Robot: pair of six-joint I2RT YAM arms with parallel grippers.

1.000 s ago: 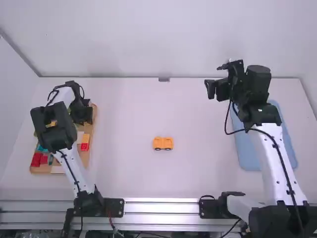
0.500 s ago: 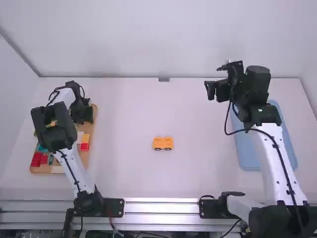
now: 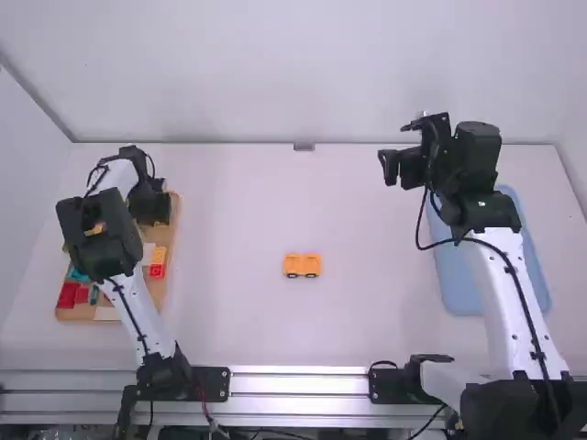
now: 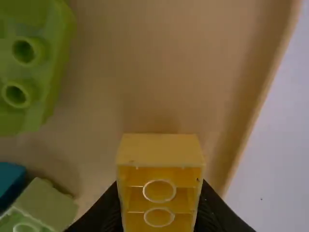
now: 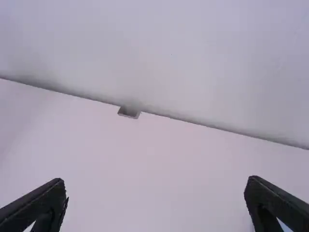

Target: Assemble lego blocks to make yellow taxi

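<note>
– What's just changed?

– The left arm's wrist has edged away from its base, only slightly. The left gripper (image 4: 160, 203) is clamped on a yellow block (image 4: 161, 150), its hollow underside towards the wrist camera. It looks like the start of a lift.

– What lies around those fingers?

– The wooden tray (image 4: 193, 58) is beyond them, with a green block (image 4: 36, 94) off to one side and a pale green one nearer the tips. I can't tell whether the yellow block has cleared the wood.

– And the taxi?

– The little orange-yellow car (image 3: 302, 266) sits on the table (image 3: 303, 330), well to the right of the left fingers and nearer the bases. The block probably goes on top, but should be turned studs-up first.

– The other hand?

– The right gripper (image 5: 157, 188) is spread wide, nothing between its fingers.
</note>
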